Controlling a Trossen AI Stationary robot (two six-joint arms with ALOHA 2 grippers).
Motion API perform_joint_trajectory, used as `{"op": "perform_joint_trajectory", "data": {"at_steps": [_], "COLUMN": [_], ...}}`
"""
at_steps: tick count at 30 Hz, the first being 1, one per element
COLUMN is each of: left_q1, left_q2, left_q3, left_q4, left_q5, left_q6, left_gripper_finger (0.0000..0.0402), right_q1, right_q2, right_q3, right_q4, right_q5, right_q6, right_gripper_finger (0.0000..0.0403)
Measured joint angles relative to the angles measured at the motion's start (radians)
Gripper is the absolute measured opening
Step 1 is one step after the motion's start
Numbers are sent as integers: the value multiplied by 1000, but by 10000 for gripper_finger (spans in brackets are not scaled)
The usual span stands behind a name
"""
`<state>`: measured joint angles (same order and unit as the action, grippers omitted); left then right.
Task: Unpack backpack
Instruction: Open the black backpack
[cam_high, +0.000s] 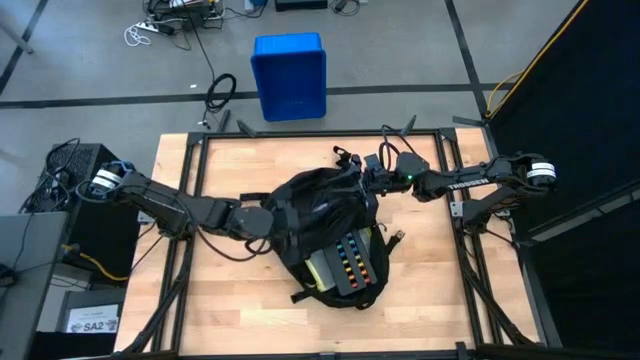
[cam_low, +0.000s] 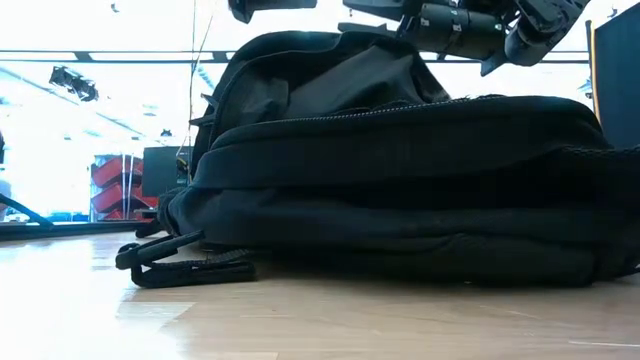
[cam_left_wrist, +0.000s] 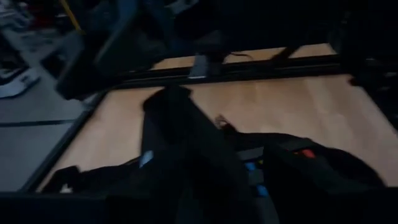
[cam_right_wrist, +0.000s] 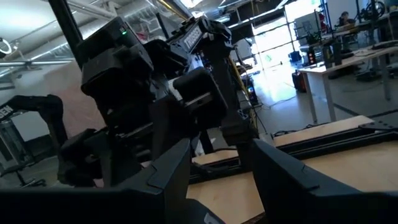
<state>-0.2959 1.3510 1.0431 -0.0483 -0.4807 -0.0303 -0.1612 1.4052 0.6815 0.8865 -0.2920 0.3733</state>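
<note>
While the backpack lies open mid-bench, the left tool is above it and the right tool meets its far rim; whether either tool grips fabric, I cannot tell.

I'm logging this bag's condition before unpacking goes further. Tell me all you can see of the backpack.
The backpack is large, black, soft fabric, lying flat at the middle of the wooden table. Its front is open, showing a pale item and rows of coloured pieces inside. A strap with a buckle trails onto the wood. The left gripper is above the backpack; the right gripper is at its far top. Whether either grips fabric cannot be told.
</note>
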Motion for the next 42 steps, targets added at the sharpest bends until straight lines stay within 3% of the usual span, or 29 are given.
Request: {"op": "perform_joint_trajectory", "data": {"at_steps": [7,12,18,22,29,42], "left_q1": [65,107,158,193,226,234], "left_q2": [34,88,158,174,174,174], "left_q3": [0,0,22,25,26,26], "left_q4": [-5,24,3,-14,-22,-16], "left_q5": [-2,102,107,103,136,143], "left_q6": [-24,-71,-66,-64,-53,-63], "left_gripper_finger": [184,184,184,158,14,1], "right_q1": [0,0,0,20,180,476], "right_q2": [0,0,0,0,-2,-1], "right_q3": [0,1,1,1,1,1], "right_q4": [-5,-17,-28,-28,-139,-228], "right_q5": [2,10,10,1,-60,180], "right_q6": [-1,-4,-9,33,22,-125], "right_gripper_finger": [142,144,140,140,139,109]}}
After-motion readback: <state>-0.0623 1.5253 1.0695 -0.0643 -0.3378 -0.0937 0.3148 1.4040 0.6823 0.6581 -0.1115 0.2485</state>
